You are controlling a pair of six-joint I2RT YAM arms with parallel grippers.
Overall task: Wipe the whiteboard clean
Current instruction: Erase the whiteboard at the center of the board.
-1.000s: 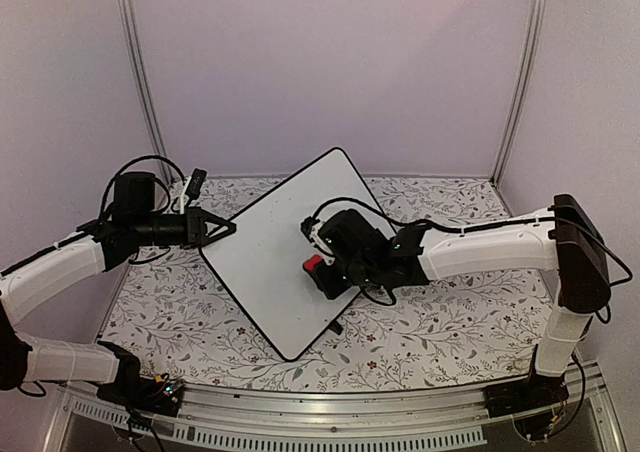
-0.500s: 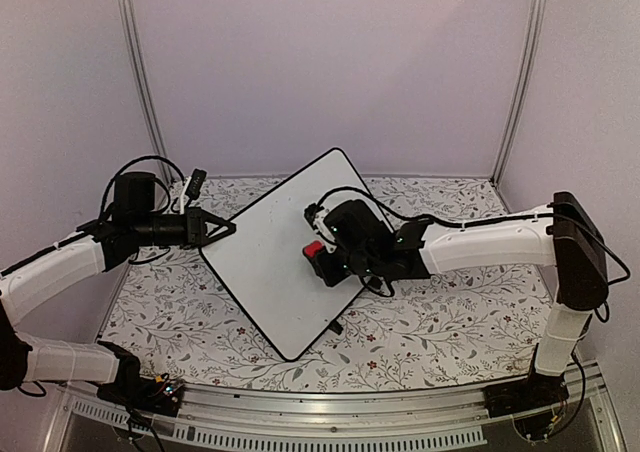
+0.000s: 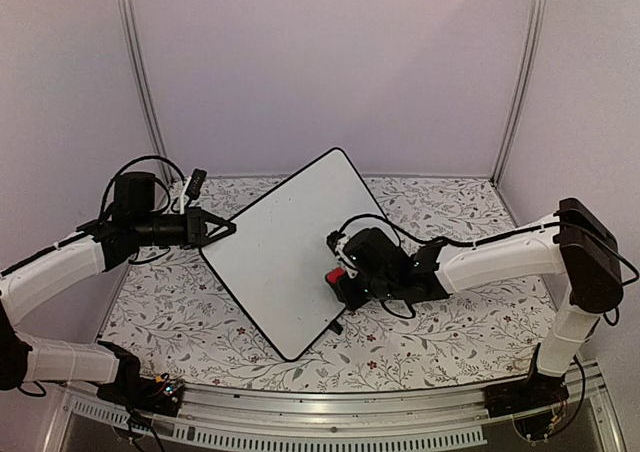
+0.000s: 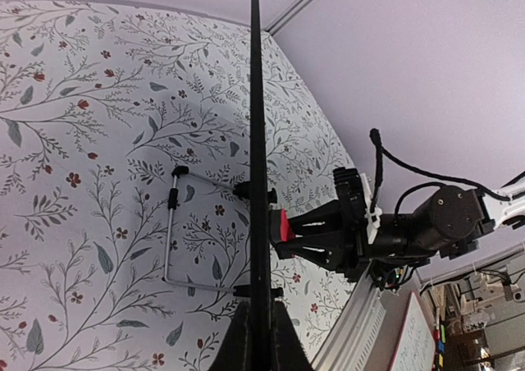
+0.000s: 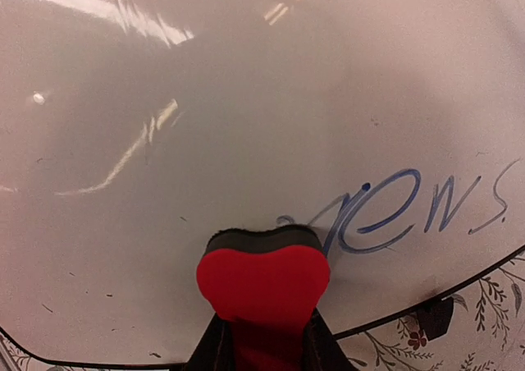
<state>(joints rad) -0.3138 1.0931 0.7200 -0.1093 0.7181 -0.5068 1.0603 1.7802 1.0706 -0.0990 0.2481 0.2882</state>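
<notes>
Surface: your floral-print counter [image 3: 430, 347], lilac walls behind | Right fingers [image 5: 210, 350]: clamped on red eraser [image 5: 262, 285], its felt meeting blue handwriting [image 5: 394, 215] near the whiteboard [image 3: 275, 257] lower-right edge | Board: glossy white, black-framed, set diagonally mid-counter | Left fingers [image 3: 222, 230]: clenched on its left edge | Room: open counter right of board.

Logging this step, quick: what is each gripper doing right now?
Left gripper: closed on the whiteboard edge.
Right gripper: closed on the red eraser.
</notes>
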